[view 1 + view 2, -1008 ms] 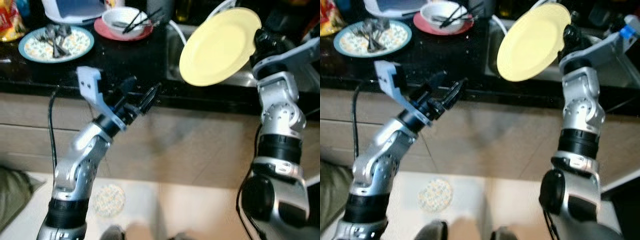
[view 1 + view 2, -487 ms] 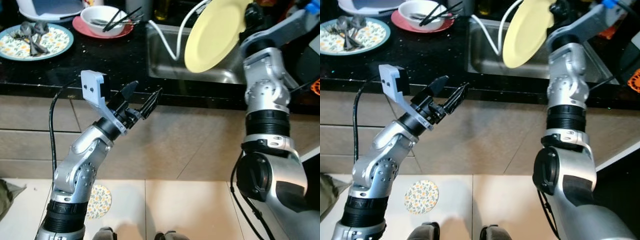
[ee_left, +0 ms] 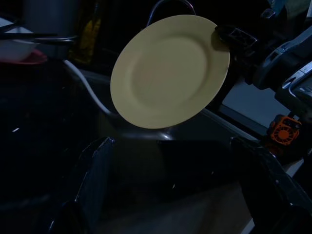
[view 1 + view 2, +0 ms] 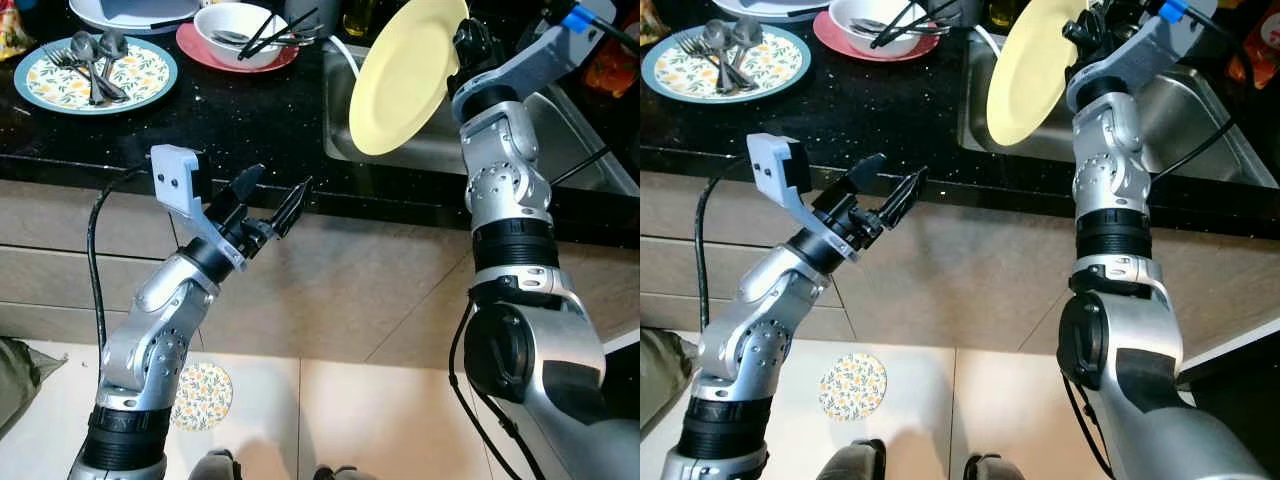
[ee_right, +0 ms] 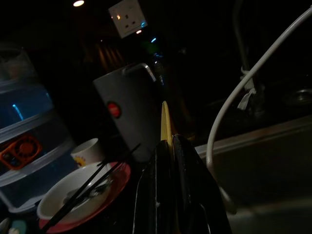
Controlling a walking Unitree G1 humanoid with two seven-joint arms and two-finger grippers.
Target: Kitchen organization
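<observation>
A pale yellow plate point(image 4: 403, 75) hangs tilted over the steel sink point(image 4: 575, 130), its rim pinched by my right gripper point(image 4: 462, 40), which is shut on it. In the right wrist view the plate point(image 5: 165, 122) stands edge-on between the black fingers point(image 5: 183, 185). My left gripper point(image 4: 272, 198) is open in front of the black counter's front edge, holding nothing. The left wrist view looks past its fingers point(image 3: 95, 170) at the plate point(image 3: 168, 70).
On the black counter point(image 4: 240, 110) lie a floral plate with cutlery point(image 4: 95, 72) and a white bowl with chopsticks point(image 4: 240, 20) on a red saucer. A white hose point(image 4: 345, 55) runs into the sink. A small floral plate point(image 4: 203, 395) lies on the tiled floor.
The camera has shifted. The yellow plate has moved sideways, still over the sink. The left arm holds its pose.
</observation>
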